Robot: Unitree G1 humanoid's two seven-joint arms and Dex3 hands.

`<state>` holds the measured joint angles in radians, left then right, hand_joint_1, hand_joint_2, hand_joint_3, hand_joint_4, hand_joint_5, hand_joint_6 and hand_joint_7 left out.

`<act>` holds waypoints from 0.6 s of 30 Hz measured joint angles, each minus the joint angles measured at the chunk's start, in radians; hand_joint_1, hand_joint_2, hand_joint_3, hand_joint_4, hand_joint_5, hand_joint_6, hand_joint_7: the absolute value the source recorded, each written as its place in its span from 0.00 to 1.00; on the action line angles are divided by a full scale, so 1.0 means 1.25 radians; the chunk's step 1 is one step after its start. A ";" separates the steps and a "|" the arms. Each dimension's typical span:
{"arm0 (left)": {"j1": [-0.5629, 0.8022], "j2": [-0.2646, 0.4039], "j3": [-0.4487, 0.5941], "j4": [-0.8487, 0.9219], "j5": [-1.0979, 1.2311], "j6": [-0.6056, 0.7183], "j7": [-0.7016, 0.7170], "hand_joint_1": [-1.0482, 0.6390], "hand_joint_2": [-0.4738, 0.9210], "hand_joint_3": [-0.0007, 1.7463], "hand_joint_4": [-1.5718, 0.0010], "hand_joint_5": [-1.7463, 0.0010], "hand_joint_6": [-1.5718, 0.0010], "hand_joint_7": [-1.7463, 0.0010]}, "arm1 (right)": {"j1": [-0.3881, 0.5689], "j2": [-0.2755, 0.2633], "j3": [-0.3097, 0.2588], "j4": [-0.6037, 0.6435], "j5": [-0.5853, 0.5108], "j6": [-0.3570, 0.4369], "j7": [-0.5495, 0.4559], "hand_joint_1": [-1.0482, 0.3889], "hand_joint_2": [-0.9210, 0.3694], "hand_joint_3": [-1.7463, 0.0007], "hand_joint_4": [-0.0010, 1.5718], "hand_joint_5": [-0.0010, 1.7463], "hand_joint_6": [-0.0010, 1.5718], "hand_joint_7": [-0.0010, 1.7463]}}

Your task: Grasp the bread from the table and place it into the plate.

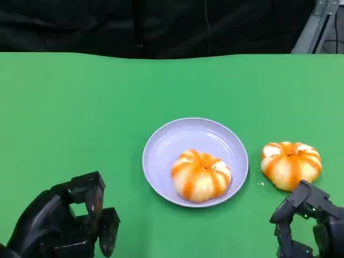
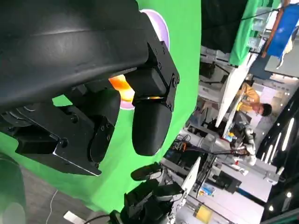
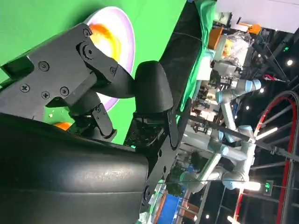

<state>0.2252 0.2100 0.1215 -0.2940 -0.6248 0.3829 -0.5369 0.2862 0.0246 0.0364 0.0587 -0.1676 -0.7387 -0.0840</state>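
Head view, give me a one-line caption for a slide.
One bread sits in the plate; a second bread waits on the green table near the right hand, left hand idle.

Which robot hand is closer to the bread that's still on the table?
Right. The right hand sits just below the bread on the table; the left hand is far across, past the plate.

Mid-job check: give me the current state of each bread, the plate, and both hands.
bread in plate: resting inside the plate, toward its near right side.
bread on table: lying on the green table, right of the plate, not held.
plate: upright on the table, holding one bread.
left hand: low at near left, holding nothing.
right hand: just short of the table bread, holding nothing.
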 measured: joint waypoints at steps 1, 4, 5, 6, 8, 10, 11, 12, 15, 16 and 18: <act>0.000 -0.001 0.000 0.000 0.000 0.000 0.000 0.67 0.72 0.97 0.35 0.00 0.44 0.00 | 0.000 0.000 0.000 0.000 -0.001 0.000 0.000 0.63 0.30 0.33 0.53 1.00 0.48 0.86; 0.000 -0.003 0.000 0.001 0.000 0.000 0.000 0.67 0.72 0.98 0.35 0.00 0.44 0.00 | 0.000 0.000 0.000 0.000 -0.003 0.000 0.000 0.63 0.29 0.33 0.53 1.00 0.48 0.86; 0.000 -0.003 0.001 0.001 0.000 0.000 0.000 0.67 0.72 0.98 0.35 0.00 0.44 0.00 | 0.000 0.000 0.000 0.000 -0.004 0.000 0.000 0.63 0.29 0.33 0.53 1.00 0.48 0.86; 0.000 -0.003 0.001 0.001 0.000 0.000 0.000 0.67 0.72 0.98 0.35 0.00 0.44 0.00 | 0.000 0.000 0.000 0.000 -0.005 0.000 0.000 0.63 0.29 0.33 0.53 1.00 0.48 0.86; 0.000 -0.003 0.001 0.001 0.000 0.000 0.000 0.67 0.72 0.98 0.35 0.00 0.44 0.00 | 0.000 0.000 0.000 0.000 -0.005 0.000 0.000 0.63 0.29 0.33 0.53 1.00 0.48 0.86; 0.000 -0.005 0.001 0.000 0.000 0.000 0.001 0.66 0.71 0.98 0.35 0.00 0.43 0.00 | 0.002 0.000 0.000 -0.002 -0.006 0.000 0.000 0.64 0.29 0.33 0.53 1.00 0.48 0.86; 0.000 -0.006 0.002 0.000 0.000 -0.001 0.003 0.66 0.71 0.98 0.35 0.00 0.43 0.00 | 0.005 0.001 0.000 -0.006 -0.008 0.000 -0.001 0.65 0.29 0.33 0.53 1.00 0.48 0.86; 0.000 -0.008 0.003 0.000 0.000 -0.001 0.007 0.66 0.70 0.98 0.34 0.00 0.43 0.00 | 0.009 0.001 0.000 -0.009 -0.008 0.000 -0.001 0.65 0.29 0.33 0.54 1.00 0.48 0.86; 0.003 -0.017 0.008 -0.003 0.000 -0.001 0.021 0.66 0.70 0.99 0.34 0.00 0.43 0.00 | 0.020 0.002 0.001 -0.020 -0.010 0.000 -0.002 0.66 0.30 0.32 0.54 1.00 0.48 0.86; 0.004 -0.019 0.010 -0.004 0.000 -0.001 0.024 0.65 0.70 0.99 0.34 0.00 0.43 0.00 | 0.021 0.002 0.001 -0.021 -0.010 0.000 -0.002 0.66 0.30 0.31 0.54 1.00 0.48 0.85; 0.006 -0.022 0.012 -0.007 0.000 -0.002 0.029 0.66 0.70 0.99 0.34 0.00 0.43 0.00 | 0.021 0.002 0.001 -0.021 -0.010 -0.002 -0.003 0.66 0.31 0.30 0.54 1.00 0.49 0.85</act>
<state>0.2329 0.1826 0.1366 -0.3032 -0.6242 0.3809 -0.5004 0.3129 0.0275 0.0372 0.0324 -0.1803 -0.7408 -0.0875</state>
